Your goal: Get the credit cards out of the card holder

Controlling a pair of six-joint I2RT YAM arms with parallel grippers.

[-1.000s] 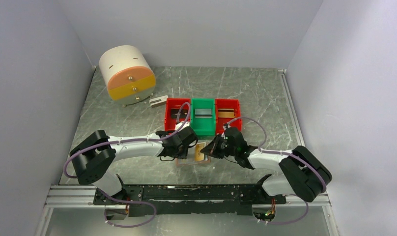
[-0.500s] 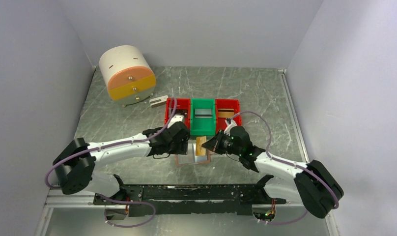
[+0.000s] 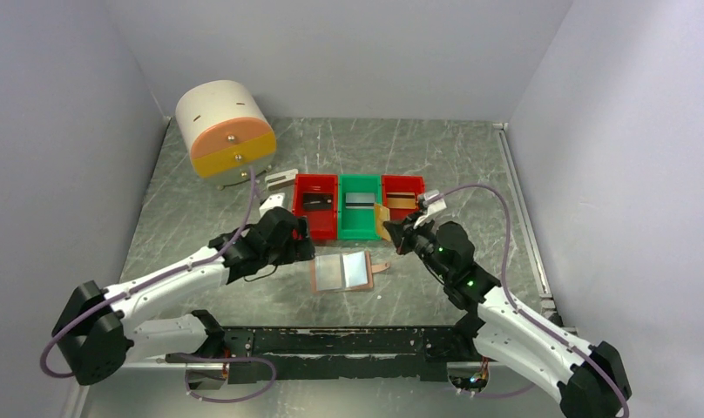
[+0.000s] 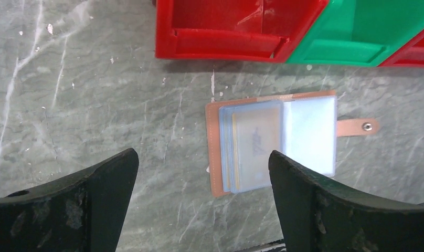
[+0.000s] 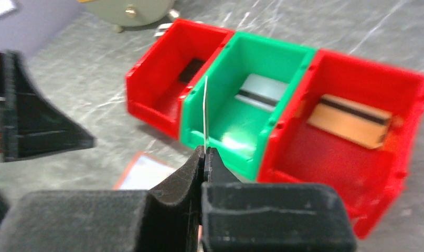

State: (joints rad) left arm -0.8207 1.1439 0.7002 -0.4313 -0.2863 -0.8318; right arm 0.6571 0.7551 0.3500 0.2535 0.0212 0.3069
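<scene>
The tan card holder [image 3: 340, 273] lies open and flat on the table, pale blue pockets up, its strap tab [image 3: 382, 268] to the right. Seen from the left wrist, the card holder [image 4: 273, 144] still has a grey-white card [image 4: 254, 140] in a pocket and a yellow edge beneath it. My left gripper [image 3: 287, 240] hovers left of the holder, open and empty, jaws wide [image 4: 203, 157]. My right gripper [image 3: 394, 231] is shut on an orange-tan credit card [image 3: 382, 218], raised in front of the bins. In the right wrist view that card [image 5: 205, 110] stands edge-on above the shut jaws [image 5: 204, 152].
Behind the holder stand three bins in a row. The left red bin [image 3: 301, 209] holds a black card [image 3: 316, 199], the green bin [image 3: 359, 228] a grey-white card [image 3: 360, 200], the right red bin [image 3: 418, 187] a gold-brown card [image 3: 401, 201]. A round drawer unit [image 3: 225, 131] and a small grey-white block [image 3: 281, 179] stand at the back left.
My left gripper opened and drew back to the left, off the holder. My right gripper pulled the orange-tan card out and carried it up toward the bins. The holder now lies flat.
</scene>
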